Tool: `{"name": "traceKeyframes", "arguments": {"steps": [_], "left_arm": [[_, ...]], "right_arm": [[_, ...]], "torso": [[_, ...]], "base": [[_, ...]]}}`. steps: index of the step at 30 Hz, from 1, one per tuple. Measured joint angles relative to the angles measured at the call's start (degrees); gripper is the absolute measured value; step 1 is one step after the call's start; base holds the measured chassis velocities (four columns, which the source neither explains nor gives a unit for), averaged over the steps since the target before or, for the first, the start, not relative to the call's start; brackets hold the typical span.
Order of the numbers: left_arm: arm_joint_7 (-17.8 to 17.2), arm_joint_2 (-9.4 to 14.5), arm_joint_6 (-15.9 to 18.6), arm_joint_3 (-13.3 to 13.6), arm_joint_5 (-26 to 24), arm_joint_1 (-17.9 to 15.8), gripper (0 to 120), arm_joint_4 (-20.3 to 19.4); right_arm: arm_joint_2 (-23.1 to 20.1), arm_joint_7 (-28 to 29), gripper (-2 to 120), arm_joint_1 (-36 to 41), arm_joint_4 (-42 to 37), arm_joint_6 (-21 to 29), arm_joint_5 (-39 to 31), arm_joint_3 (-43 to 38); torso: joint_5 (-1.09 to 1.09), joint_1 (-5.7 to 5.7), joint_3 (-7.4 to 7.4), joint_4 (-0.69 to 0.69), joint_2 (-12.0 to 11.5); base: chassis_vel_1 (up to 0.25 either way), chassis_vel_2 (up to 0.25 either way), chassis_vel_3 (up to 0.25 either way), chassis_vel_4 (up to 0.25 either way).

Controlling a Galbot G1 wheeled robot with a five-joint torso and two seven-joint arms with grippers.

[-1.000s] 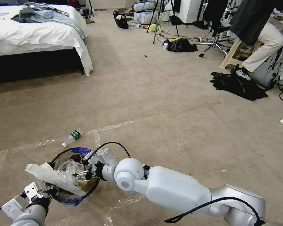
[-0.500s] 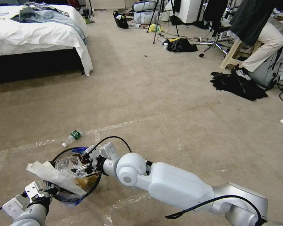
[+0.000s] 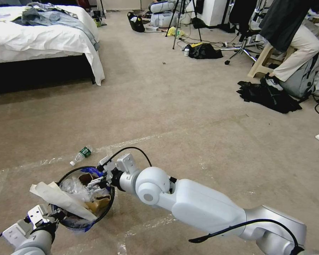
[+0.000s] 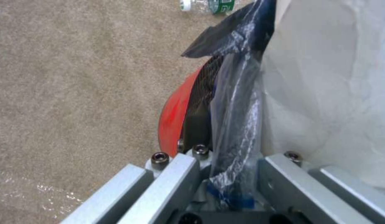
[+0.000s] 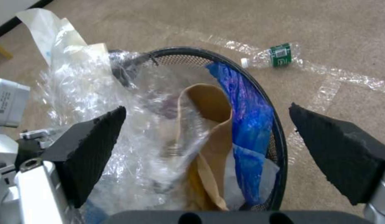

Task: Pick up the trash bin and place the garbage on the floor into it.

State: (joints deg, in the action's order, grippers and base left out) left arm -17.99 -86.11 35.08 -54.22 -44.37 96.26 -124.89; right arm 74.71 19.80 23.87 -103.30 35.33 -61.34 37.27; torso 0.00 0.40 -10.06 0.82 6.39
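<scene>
At the lower left of the head view we hold the bin by its near rim with the left tool, whose jaws pinch the mesh wall and the bag's folded blue edge together. The right tool hangs over the bin mouth with its black pads spread wide and nothing between them.

We judge the bin light: thin black mesh above a red base, stiff enough at the rim to carry from one pinch. The liner is slick film, so a grip on film alone could slip; the rim wire is the better hold. Inside we see crinkled clear plastic and a folded brown cardboard piece, both soft and springy, likely to push back up. A pale sheet droops over the rim toward the left arm.

One bottle lies on the carpet just beyond the bin, beside a tape line. It looks empty, light, and prone to roll or crush; we would take it across the body near the label.

The bottle's green label carries a square code, but no words we can read. A small label on the left arm's housing has print too fine to make out.
</scene>
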Motion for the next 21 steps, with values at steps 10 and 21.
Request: {"name": "traceKeyframes", "arguments": {"steps": [10, 21], "left_arm": [[-0.01, 0.05, 0.04, 0.05, -0.01, 0.15, 0, -0.23], [-0.01, -0.05, 0.05, 0.17, -0.07, -0.09, 0, -0.28]], "right_arm": [[-0.42, 0.00, 100, 0.16, -0.59, -0.16, -0.04, -1.20], [-1.40, 0.21, 100, 0.53, -0.95, -0.11, -0.06, 0.51]], "torso": [[0.00, 0.00, 0.00, 0.00, 0.00], [0.00, 0.00, 0.00, 0.00, 0.00]], "base": [[0.000, 0.000, 0.000, 0.000], [0.000, 0.000, 0.000, 0.000]]}}
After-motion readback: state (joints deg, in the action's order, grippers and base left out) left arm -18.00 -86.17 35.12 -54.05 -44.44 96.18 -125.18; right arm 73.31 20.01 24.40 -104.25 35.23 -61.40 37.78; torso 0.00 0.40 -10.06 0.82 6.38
